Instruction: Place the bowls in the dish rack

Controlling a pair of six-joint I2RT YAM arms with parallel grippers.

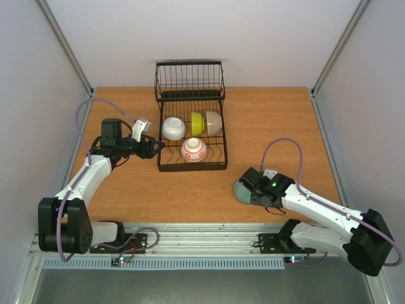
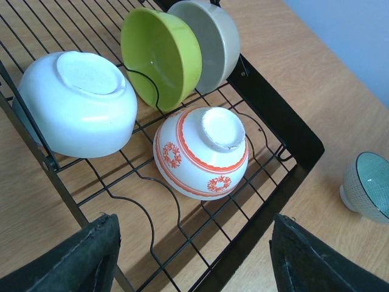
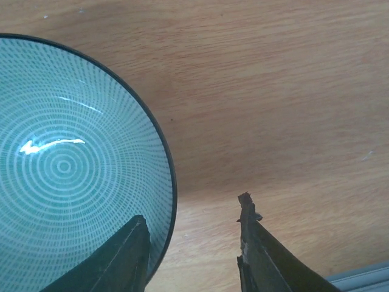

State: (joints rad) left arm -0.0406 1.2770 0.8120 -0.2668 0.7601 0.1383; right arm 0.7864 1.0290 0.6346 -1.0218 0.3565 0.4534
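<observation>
The black wire dish rack (image 1: 190, 167) (image 2: 276, 125) holds the white bowl (image 1: 173, 128) (image 2: 76, 103), the yellow-green bowl (image 1: 197, 123) (image 2: 159, 58), the cream bowl (image 1: 214, 122) (image 2: 216, 39) and the red-patterned bowl (image 1: 193, 149) (image 2: 200, 155). My left gripper (image 1: 152, 147) (image 2: 194, 222) hovers open over the rack's near left corner, holding nothing. The pale teal bowl (image 1: 243, 190) (image 2: 368, 185) (image 3: 67, 170) sits on the table to the right of the rack. My right gripper (image 1: 252, 187) (image 3: 193, 210) straddles its rim: one finger inside the bowl, the other outside, a gap still showing.
The rack's taller wire basket section (image 1: 190, 79) stands at the far end. Grey walls (image 1: 38, 95) close in the wooden table (image 1: 272, 120) on the left, right and back. A metal rail (image 1: 202, 240) carrying the arm bases runs along the near edge.
</observation>
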